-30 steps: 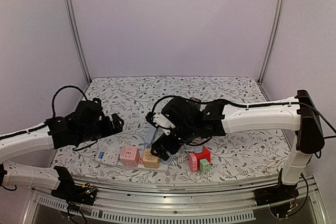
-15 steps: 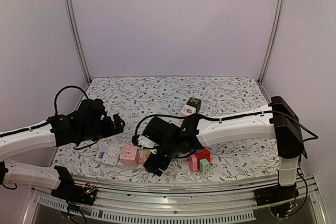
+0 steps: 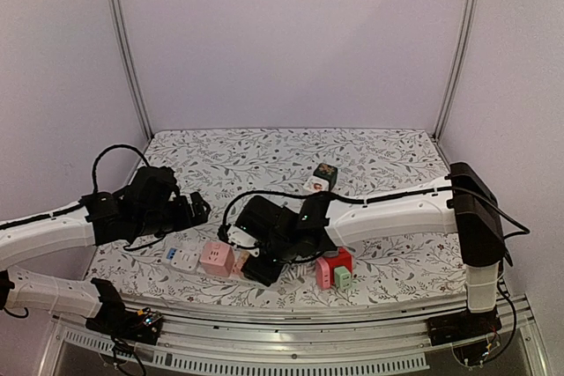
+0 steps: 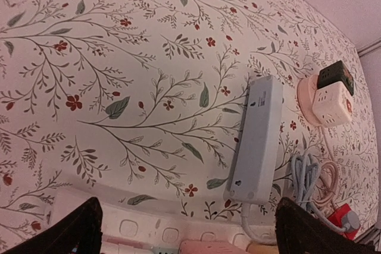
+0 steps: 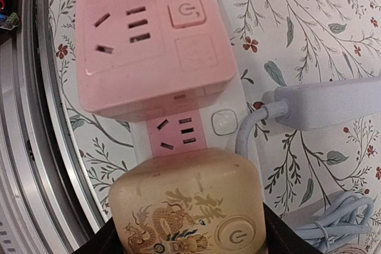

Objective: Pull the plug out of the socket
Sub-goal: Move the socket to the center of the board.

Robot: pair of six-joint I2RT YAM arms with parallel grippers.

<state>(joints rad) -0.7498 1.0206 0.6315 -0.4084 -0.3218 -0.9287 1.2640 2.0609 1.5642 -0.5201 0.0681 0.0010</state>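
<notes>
A white power strip with pink socket faces [image 5: 181, 132] lies near the table's front edge, also visible from above [image 3: 183, 261]. Two cube plugs sit in it: a pink one [image 5: 149, 40] [image 3: 216, 258] and a tan plug with a dragon print [image 5: 187, 206], mostly hidden under my right arm in the top view. My right gripper [image 5: 187, 239] [image 3: 257, 267] is down over the tan plug, a dark finger pressed on each side of it. My left gripper [image 4: 190, 230] [image 3: 197, 209] hangs open just behind the strip, nothing between its fingers.
A pale grey power strip [image 4: 257, 138] lies behind the white one with a coiled cable [image 4: 309, 176] beside it. Red [image 3: 339, 261] and green [image 3: 343, 278] cubes stand to the right. A white and a dark cube [image 3: 322, 175] sit farther back. The metal front rail [image 5: 30, 117] runs close by.
My right arm swung left and down onto the tan plug, and its jaws narrowed around it. The left arm barely moved and stayed open.
</notes>
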